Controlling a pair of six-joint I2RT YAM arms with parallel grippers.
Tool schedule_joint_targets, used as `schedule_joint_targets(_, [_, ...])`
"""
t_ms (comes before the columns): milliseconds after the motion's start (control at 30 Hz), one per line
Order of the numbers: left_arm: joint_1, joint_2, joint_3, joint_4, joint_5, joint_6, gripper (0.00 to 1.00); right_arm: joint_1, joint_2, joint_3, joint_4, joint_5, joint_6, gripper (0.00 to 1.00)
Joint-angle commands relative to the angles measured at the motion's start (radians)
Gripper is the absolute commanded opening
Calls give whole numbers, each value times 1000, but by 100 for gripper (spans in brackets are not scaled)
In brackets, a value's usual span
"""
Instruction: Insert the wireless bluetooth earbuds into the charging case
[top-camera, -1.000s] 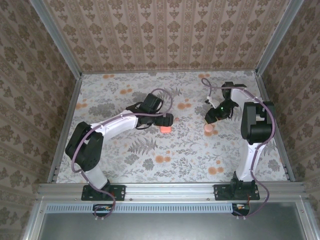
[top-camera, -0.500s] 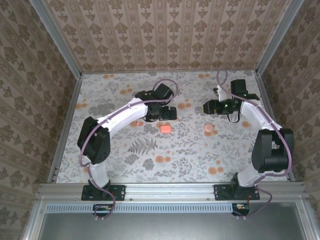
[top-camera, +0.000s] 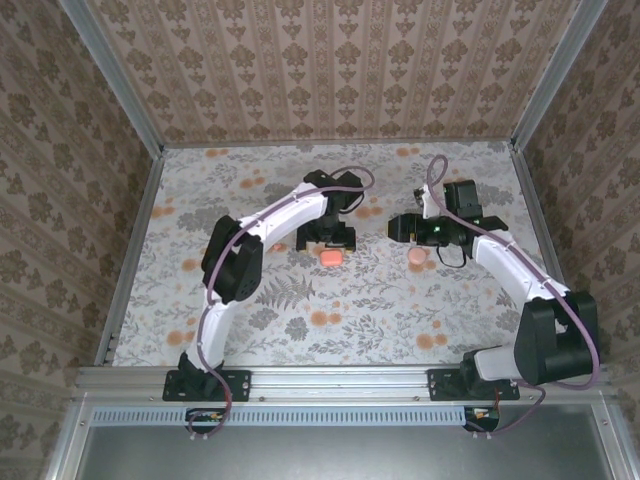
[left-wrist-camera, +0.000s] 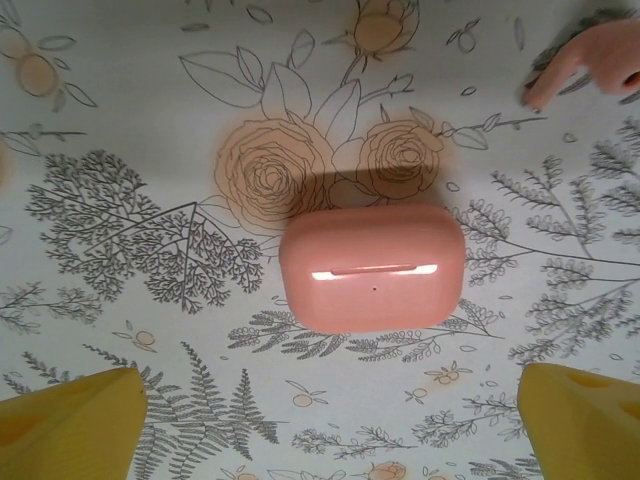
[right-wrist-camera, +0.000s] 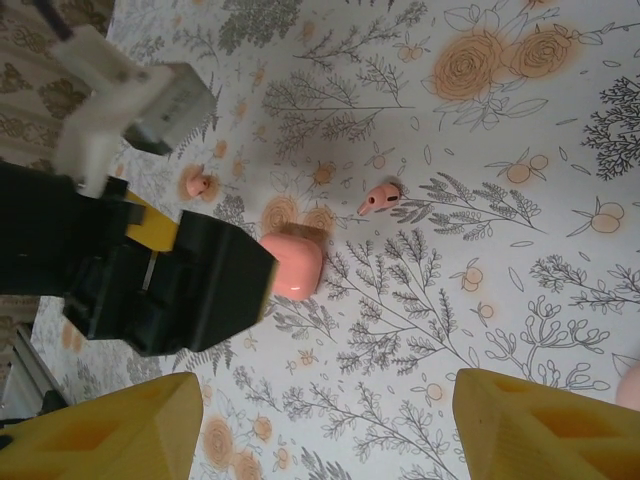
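The charging case (left-wrist-camera: 372, 265) lies just ahead of the left gripper (left-wrist-camera: 328, 425)'s wide jaws, its long axis across them; the right gripper (right-wrist-camera: 325, 425) gapes empty, farther right.

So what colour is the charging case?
The charging case is glossy coral pink, plain with no pattern. It shows best in the left wrist view.

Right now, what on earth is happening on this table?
The robot's left gripper hangs open over a closed pink case on a flowery table, not touching it. A small pink earbud lies loose beside the case. The right gripper is open too, holding nothing.
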Motion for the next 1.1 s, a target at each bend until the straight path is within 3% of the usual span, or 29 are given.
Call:
schedule_joint_targets(0, [1, 38, 57, -86, 34, -1, 95, 10, -35, -26, 37, -8, 33, 68])
schedule_joint_targets(533, [14, 178, 152, -116, 98, -35, 95, 18, -67, -72, -15, -18, -8, 68])
schedule_joint_targets(1067, [34, 234, 166, -104, 131, -51, 70, 24, -78, -80, -40, -14, -17, 67])
